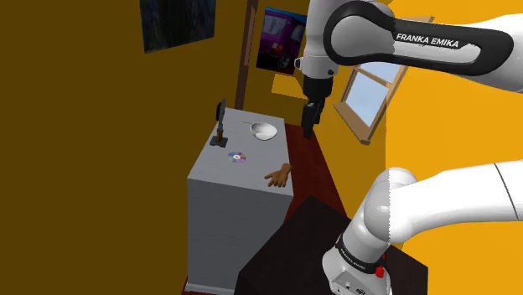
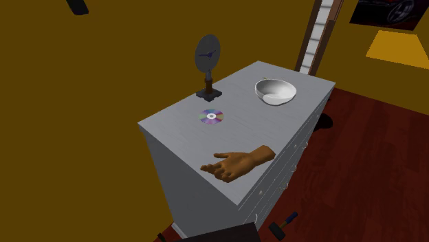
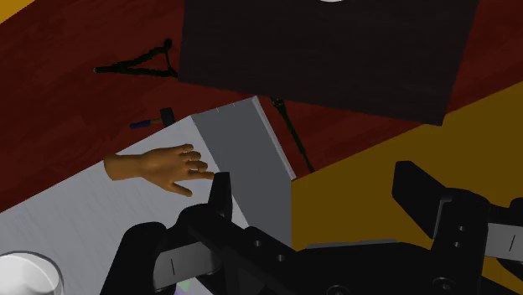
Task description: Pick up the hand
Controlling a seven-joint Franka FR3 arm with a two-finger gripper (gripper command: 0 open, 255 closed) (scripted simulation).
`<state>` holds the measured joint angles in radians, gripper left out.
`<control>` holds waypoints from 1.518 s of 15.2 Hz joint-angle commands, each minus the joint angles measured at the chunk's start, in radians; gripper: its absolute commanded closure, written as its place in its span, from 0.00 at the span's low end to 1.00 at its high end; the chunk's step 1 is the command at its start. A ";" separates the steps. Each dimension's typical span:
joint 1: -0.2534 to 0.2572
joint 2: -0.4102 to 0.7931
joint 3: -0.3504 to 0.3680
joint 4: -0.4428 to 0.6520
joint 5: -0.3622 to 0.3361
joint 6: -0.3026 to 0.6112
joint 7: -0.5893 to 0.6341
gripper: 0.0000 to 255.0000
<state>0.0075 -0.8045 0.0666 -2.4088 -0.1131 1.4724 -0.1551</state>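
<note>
1. The end effector (image 1: 309, 126) hangs high beside the dresser (image 1: 226, 180), its fingers spread apart and empty
2. The hand (image 1: 279, 176) lies flat on the dresser top's corner nearest the stand, well below the end effector
3. Its long axis runs at a slant to that near edge, so the descent probably calls for fingers straddling it crosswise

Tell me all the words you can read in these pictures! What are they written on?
"FRANKA EMIKA": on the arm, white letters on its dark band.
Clock: face marks too small to read.
Poster: no words readable.
Disc: no text readable.
</note>
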 commanded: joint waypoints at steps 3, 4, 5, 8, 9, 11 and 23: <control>-0.002 -0.017 -0.012 -0.077 -0.023 0.077 -0.012 0.00; -0.004 -0.023 -0.018 -0.113 -0.035 0.116 -0.018 0.00; -0.006 -0.028 -0.025 -0.149 -0.047 0.156 -0.024 0.00; -0.017 -0.030 -0.047 -0.248 -0.088 0.281 -0.038 0.00; -0.022 -0.026 -0.055 -0.279 -0.102 0.325 -0.042 0.00; -0.034 -0.010 -0.071 -0.335 -0.134 0.416 -0.049 0.00; -0.217 0.357 -0.142 -0.506 -0.445 1.078 0.008 0.00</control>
<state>-0.1823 -0.5076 -0.0732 -2.9142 -0.5139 2.4735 -0.1645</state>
